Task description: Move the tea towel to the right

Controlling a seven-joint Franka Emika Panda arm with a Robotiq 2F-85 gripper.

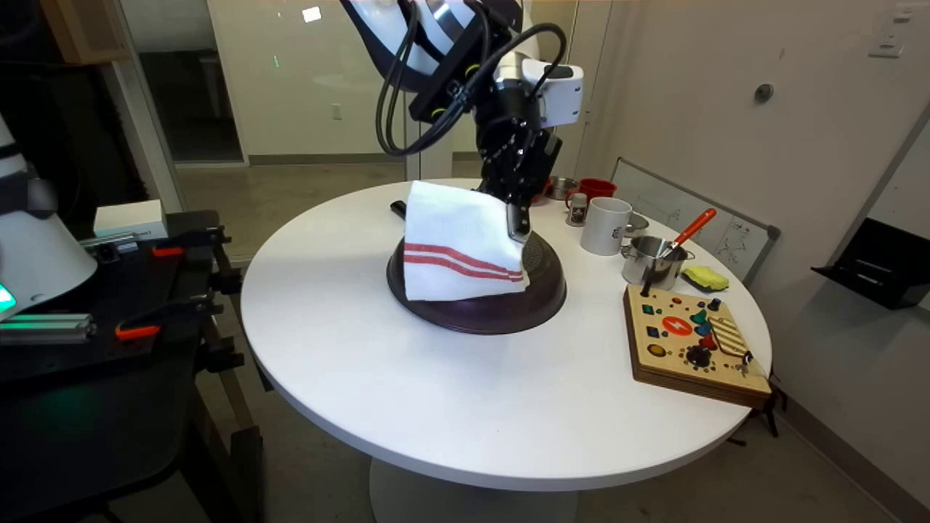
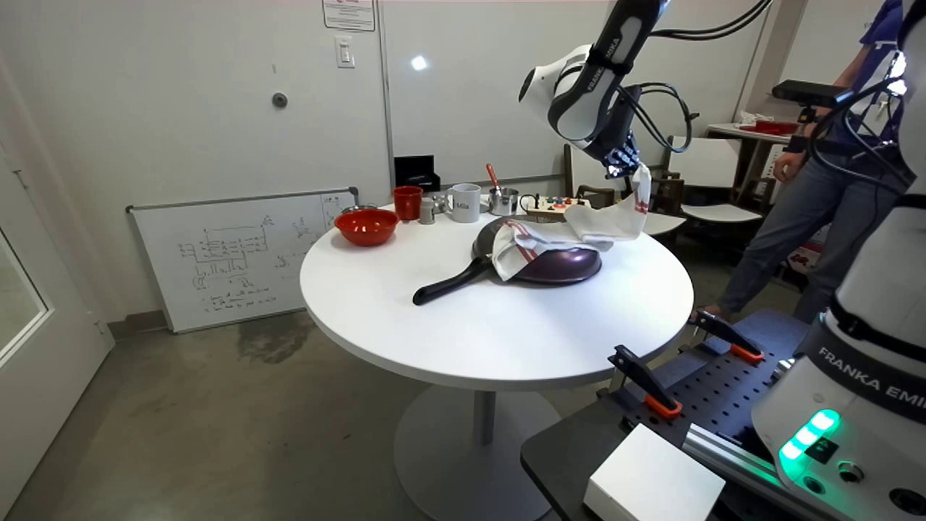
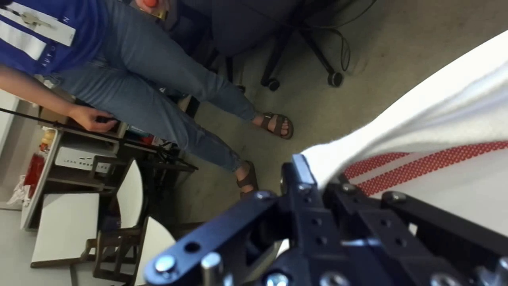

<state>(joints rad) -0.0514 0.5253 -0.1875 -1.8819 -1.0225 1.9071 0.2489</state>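
Note:
The tea towel, white with red stripes, shows in both exterior views (image 1: 458, 225) (image 2: 611, 223) and in the wrist view (image 3: 444, 123). My gripper (image 3: 319, 176) is shut on one corner of it and holds that part raised. The gripper shows in both exterior views (image 1: 519, 224) (image 2: 634, 171). The rest of the towel drapes down over a dark purple pan (image 1: 487, 319), which lies bottom up on the round white table (image 1: 407, 407). In an exterior view the pan's black handle (image 2: 452, 282) is bare, and a striped end hangs over the pan's side beside it.
A white mug (image 1: 606, 226), a metal pot (image 1: 647, 263) with a red-handled utensil, a yellow sponge (image 1: 705, 278) and a wooden board with knobs (image 1: 690, 349) stand along one table side. A red bowl (image 2: 366, 226) and red mug (image 2: 408, 202) stand near them. A person (image 3: 151, 87) stands beyond the table.

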